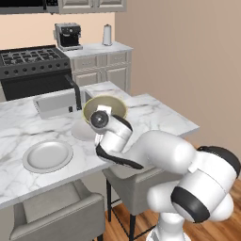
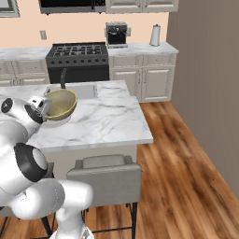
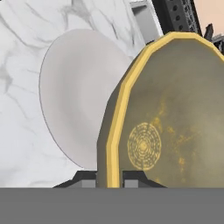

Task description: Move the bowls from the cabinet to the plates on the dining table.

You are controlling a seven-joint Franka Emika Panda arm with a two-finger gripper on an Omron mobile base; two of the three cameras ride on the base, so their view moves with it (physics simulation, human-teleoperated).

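My gripper [image 3: 109,178] is shut on the rim of a bowl [image 3: 175,118], cream-olive inside with a yellow rim. The bowl [image 1: 105,107] hangs tilted just above the dining table [image 1: 155,117], over a pale plate [image 1: 83,132] beside the sink. In the hand view that plate [image 3: 74,96] lies partly behind the bowl. From the right base view the bowl [image 2: 60,103] leans off my gripper [image 2: 45,106] above the marble top [image 2: 107,116]. A second plate [image 1: 47,156] lies bare nearer the table's front left. Cabinets are in view along the back wall.
An inset sink [image 1: 54,102] with a dark faucet [image 1: 75,92] sits right behind the bowl. Grey chairs [image 1: 56,212] [image 2: 105,179] stand against the table's near edge. A black stove [image 2: 77,58], a coffee machine [image 2: 116,35] and lower cupboards line the back wall.
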